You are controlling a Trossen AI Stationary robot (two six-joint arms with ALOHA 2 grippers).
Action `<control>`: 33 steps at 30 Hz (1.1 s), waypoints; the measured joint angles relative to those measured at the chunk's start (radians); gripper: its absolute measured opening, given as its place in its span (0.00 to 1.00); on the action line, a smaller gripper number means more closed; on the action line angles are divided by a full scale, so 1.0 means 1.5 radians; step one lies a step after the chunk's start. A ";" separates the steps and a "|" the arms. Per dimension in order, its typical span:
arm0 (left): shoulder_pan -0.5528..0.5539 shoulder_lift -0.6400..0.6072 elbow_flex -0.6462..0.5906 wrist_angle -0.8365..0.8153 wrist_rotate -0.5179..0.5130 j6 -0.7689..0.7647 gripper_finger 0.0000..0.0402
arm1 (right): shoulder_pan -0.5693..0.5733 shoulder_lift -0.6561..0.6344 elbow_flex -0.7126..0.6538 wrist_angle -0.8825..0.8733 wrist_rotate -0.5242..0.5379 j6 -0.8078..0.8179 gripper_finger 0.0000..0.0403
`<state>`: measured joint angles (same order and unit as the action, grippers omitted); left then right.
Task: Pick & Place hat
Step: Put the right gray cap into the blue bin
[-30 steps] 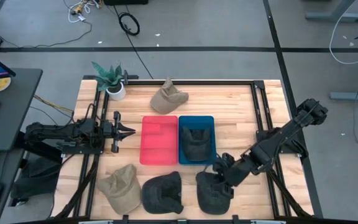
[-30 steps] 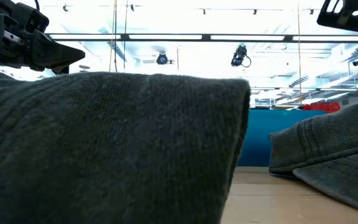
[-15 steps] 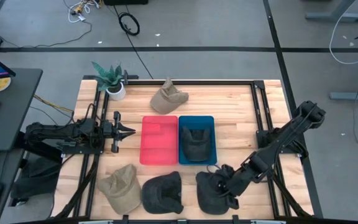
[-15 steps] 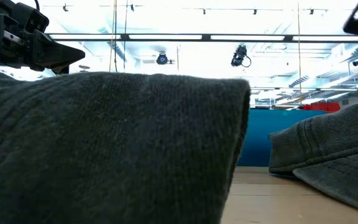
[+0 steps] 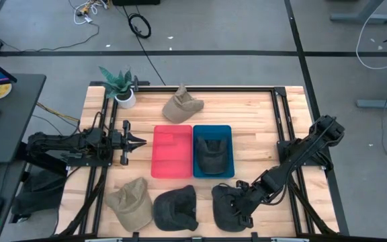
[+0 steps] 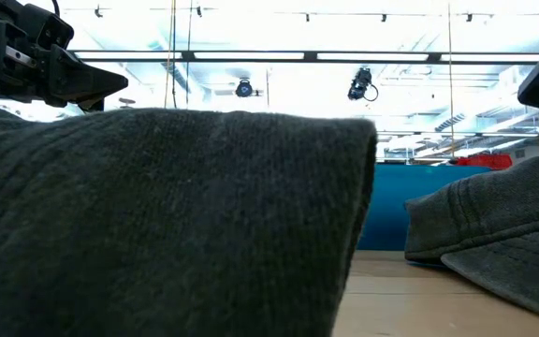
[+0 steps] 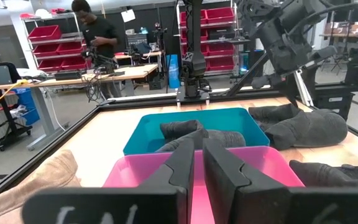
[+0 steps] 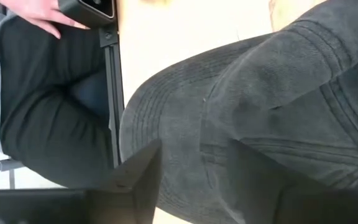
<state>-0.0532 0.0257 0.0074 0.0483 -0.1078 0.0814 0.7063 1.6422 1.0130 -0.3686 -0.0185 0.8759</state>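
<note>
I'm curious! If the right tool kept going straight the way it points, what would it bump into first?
Probably the dark gray cap right under the right tool: its wrist view is filled by that cap, the open fingers straddling its fabric.

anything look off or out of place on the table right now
Mostly tidy. One tan hat lies apart at the far edge, away from the row of three near the front. The blue bin holds a dark hat; the red bin is empty.
</note>
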 joint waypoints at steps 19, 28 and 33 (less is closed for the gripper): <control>0.000 0.000 0.000 0.000 0.000 0.000 0.10 | -0.001 -0.001 -0.004 -0.002 0.037 -0.006 0.60; 0.000 0.000 0.000 0.000 0.000 0.000 0.10 | 0.000 -0.001 -0.073 0.073 0.006 0.046 0.55; 0.000 0.000 0.000 0.000 0.000 0.000 0.10 | 0.000 -0.001 -0.100 0.094 0.003 0.064 0.50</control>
<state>-0.0534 0.0257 0.0078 0.0481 -0.1079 0.0811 0.7067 1.6413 0.8626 -0.2282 -0.0147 0.9726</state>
